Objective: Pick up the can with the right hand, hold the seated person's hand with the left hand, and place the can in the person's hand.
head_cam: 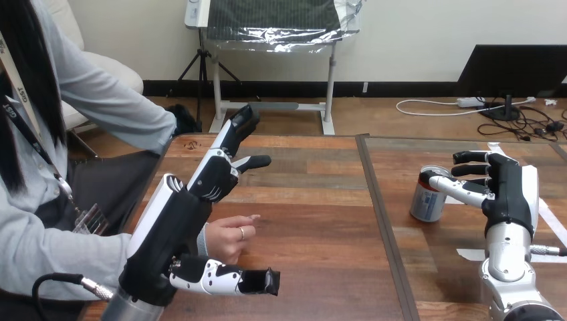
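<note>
On table (314,221): can (426,200) at right beside right hand (505,190); person's hand (231,237) left.

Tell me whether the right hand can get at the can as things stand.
Probably yes. The right hand is partly closed just beside the upright can, its thumb at the can's side, and nothing on the table stands between them.

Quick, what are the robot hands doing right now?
Left robot hand: open, beside the person's hand, not gripping it.
Right robot hand: partly closed, at the can, not holding it yet.
</note>
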Available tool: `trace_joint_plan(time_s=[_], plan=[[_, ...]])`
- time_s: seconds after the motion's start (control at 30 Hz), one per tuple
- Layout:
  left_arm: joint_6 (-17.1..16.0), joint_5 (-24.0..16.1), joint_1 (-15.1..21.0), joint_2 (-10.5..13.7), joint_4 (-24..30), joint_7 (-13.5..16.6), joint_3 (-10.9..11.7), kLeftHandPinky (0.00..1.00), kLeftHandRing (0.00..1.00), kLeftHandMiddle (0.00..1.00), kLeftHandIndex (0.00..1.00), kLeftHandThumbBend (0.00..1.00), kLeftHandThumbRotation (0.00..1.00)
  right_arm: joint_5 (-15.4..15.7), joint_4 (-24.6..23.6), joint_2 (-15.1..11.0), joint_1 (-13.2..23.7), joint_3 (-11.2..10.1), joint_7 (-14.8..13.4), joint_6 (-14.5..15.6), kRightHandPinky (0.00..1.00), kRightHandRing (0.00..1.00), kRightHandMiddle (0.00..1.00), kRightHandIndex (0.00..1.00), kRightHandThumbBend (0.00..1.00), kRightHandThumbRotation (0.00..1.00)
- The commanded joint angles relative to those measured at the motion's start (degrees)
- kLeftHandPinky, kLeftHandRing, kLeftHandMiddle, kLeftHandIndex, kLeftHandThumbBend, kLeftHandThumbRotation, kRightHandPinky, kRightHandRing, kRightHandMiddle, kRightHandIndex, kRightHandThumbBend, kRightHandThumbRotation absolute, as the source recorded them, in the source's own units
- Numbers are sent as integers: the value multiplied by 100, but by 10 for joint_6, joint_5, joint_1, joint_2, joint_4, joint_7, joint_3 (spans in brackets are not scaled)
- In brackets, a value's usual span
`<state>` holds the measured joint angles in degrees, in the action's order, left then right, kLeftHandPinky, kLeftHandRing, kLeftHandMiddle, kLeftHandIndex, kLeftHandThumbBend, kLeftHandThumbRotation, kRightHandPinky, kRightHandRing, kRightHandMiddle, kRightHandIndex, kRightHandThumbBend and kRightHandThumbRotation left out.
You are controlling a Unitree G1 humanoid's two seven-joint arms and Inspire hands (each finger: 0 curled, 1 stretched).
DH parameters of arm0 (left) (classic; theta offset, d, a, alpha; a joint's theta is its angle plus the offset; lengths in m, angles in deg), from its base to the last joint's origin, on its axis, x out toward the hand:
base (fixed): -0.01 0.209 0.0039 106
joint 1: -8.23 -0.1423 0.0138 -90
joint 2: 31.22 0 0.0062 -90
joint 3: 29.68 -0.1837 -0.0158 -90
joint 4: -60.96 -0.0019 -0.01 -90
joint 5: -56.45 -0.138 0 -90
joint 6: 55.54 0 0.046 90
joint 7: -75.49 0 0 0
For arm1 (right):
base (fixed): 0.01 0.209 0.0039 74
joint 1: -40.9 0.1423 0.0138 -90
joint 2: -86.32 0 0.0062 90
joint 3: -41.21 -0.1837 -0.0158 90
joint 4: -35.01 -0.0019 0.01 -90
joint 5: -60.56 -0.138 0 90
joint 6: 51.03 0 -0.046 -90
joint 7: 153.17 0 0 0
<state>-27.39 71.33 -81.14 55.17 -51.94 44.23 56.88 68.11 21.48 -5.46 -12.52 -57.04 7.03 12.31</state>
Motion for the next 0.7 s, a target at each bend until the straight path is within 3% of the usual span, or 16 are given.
trace_joint_plan(time_s=[0.0, 0.27, 0.67], plan=[[-5, 2, 36, -2, -6, 2, 6, 83, 100, 100, 100, 100, 46, 5, -24, 4, 46, 7, 1, -10, 44, 50, 56, 57, 93, 0], [-2, 2, 37, -2, -6, 2, 6, 83, 100, 100, 100, 100, 46, 6, -29, 3, 46, 16, 16, 4, 51, 57, 61, 61, 96, 0], [-5, 1, 38, -7, -14, 5, 6, 82, 100, 100, 99, 100, 47, 6, -40, 10, 33, 24, 25, -3, 60, 69, 71, 73, 100, 4]])
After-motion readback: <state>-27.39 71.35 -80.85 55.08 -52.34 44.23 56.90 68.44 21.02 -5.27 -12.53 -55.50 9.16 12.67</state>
